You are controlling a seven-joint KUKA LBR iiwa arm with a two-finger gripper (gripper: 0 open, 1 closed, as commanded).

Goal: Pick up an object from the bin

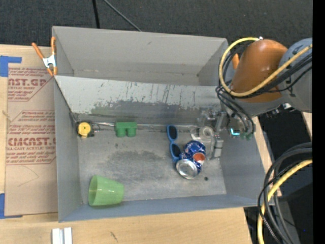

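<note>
Dark carpet (203,4) lies beyond the far wall of the grey metal bin (152,50), whose floor is scuffed and carries only a few scattered things. The gripper (213,136) is low at the right end of the bin, close to the right wall, and whether it is apart or together I cannot tell from this angle. Just to its left and slightly nearer lies a crushed blue can (191,159), its open silver end turned toward the near side. This is the likeliest thing to be picked, though nothing shows it held. A pair of blue sunglasses (173,142) lies against the can's left side. Well apart to the left are a green block (125,129) and a small yellow round thing (84,129) along the far edge of the floor, and a green cup (105,191) on its side in the near left corner. I judge the main risks to be the dented, slick can slipping or rolling out of a pinch, the sunglasses being snagged or dragged along with it, and the gripper scraping the nearby wall. The can shows red and white patches on the blue, but no lettering can be read.
</note>
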